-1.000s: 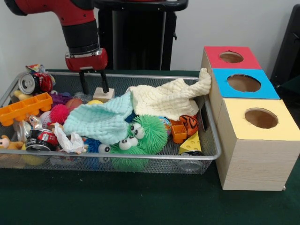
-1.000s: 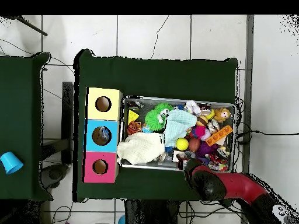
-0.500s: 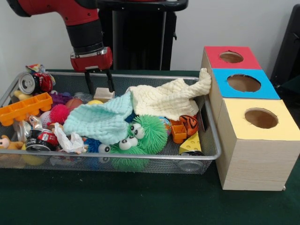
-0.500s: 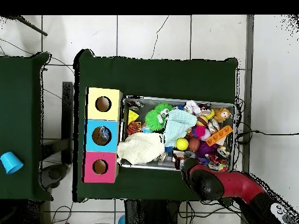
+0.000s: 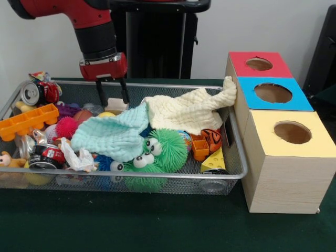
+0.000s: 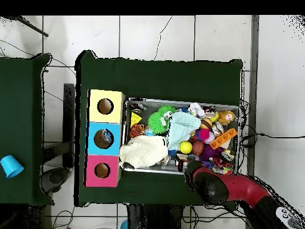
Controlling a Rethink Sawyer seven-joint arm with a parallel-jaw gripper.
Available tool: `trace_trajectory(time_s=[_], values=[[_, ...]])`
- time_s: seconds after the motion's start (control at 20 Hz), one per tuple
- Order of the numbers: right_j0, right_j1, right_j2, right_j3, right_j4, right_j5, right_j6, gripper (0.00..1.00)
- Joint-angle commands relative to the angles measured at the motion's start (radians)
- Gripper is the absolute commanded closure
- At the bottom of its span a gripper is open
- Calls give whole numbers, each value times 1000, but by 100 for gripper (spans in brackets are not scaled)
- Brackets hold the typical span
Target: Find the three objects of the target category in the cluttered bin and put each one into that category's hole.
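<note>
Below the open jaws, a pale wooden block (image 5: 116,105).

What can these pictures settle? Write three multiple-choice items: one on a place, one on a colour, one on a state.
1. Where does the cream cloth reach?
A. over the bin's rim against the boxes
B. onto the floor
C. into the yellow hole

2. What colour tops the box farthest from the front camera?
A. yellow
B. red
C. green

3. How is the gripper?
A. shut on the orange brick
B. inside the blue hole
C. open, fingers either side of a wooden block

Answers: 1 A, its corner rises against the blue-topped box. 2 B, red lies behind blue and yellow. 3 C, both fingers stand apart above the wire bin.
</note>
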Motion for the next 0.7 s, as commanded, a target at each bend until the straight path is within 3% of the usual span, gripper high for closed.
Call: trace_trajectory(time_s=[0.05, 0.7], values=[[1, 38, 70, -32, 29, 98, -29, 0], [109, 98, -45, -121, -41, 26, 26, 0]])
